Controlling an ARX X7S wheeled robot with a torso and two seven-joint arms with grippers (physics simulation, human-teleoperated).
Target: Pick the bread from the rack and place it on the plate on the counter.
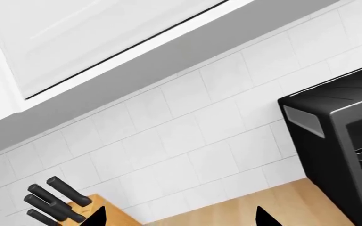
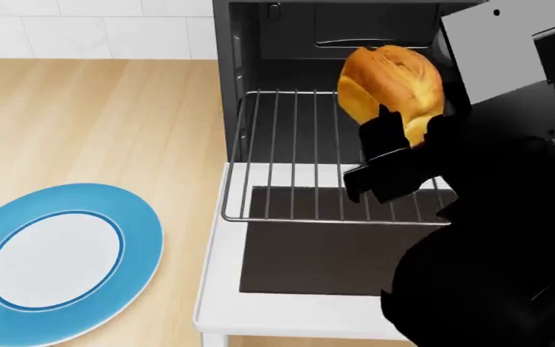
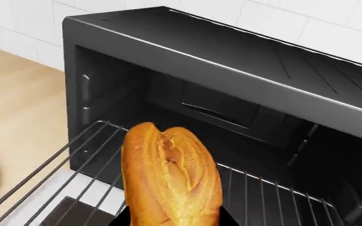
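Note:
The golden-brown bread is gripped in my right gripper, lifted above the silver wire rack that is pulled out of the black oven. In the right wrist view the bread fills the space between the fingers, with the rack below it. The blue-rimmed plate lies on the beige counter at the front left. My left gripper is open and empty, facing the tiled wall; it does not show in the head view.
The black toaster oven stands open with its door folded down under the rack. A wooden knife block with black handles stands by the tiled wall. White cabinets hang above.

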